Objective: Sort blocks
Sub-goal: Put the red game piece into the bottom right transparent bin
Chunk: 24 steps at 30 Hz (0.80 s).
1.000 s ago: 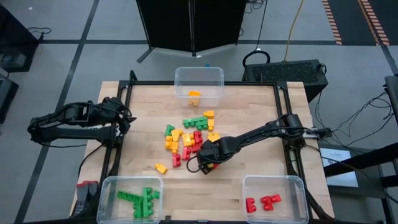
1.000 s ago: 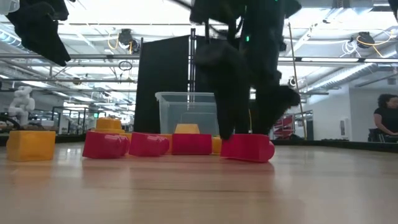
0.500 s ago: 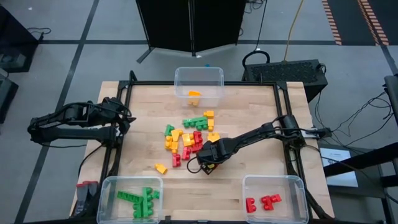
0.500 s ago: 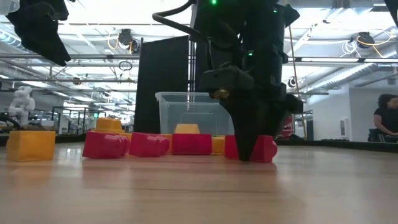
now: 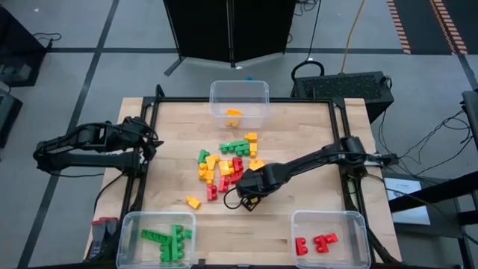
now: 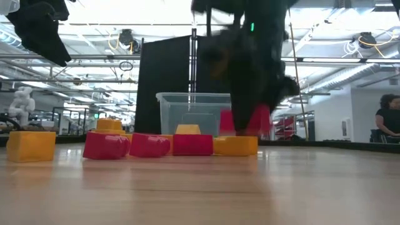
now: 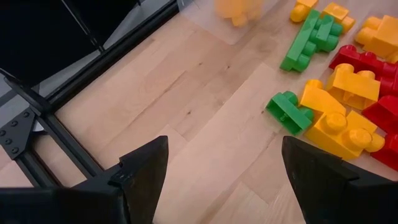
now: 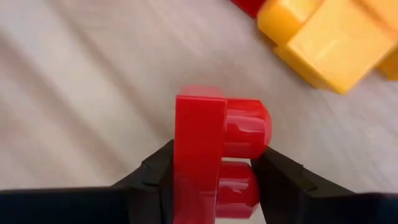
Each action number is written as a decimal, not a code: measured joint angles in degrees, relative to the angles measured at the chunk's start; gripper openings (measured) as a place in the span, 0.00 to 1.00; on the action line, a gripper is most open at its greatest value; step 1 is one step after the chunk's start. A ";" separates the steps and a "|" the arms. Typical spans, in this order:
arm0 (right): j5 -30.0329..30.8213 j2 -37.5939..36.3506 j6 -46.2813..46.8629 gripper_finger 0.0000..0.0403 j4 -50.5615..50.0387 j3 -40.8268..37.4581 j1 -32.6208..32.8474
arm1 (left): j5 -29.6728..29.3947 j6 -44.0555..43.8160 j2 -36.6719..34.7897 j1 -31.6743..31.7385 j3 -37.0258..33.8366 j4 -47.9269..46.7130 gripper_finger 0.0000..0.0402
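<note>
Right pincer (image 8: 214, 186) clamps one red block (image 8: 214, 149) just above the bench (image 5: 299, 119); left pincer (image 7: 224, 180) wide; three bins.

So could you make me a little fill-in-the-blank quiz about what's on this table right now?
1. The right gripper is shut on a ____ block.
2. In the low view that block is ____ the table, not resting on it.
3. The bin at the far edge of the table holds a ____ block.
4. The left gripper is ____ and holds nothing.

Missing words: red; above; yellow-orange; open
</note>
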 joint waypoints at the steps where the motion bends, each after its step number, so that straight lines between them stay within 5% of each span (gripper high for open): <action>1: 0.01 -0.84 -0.19 0.38 -0.06 0.65 0.10 | 0.00 0.00 0.01 0.00 0.00 -0.01 0.72; 11: 0.89 -13.21 3.59 0.38 -13.74 10.04 7.42 | 0.00 0.02 -0.01 -0.02 0.00 -0.03 0.72; 24: 6.48 -23.01 36.57 0.38 -28.66 13.41 30.05 | -0.02 0.39 -0.01 0.01 0.00 -0.02 0.72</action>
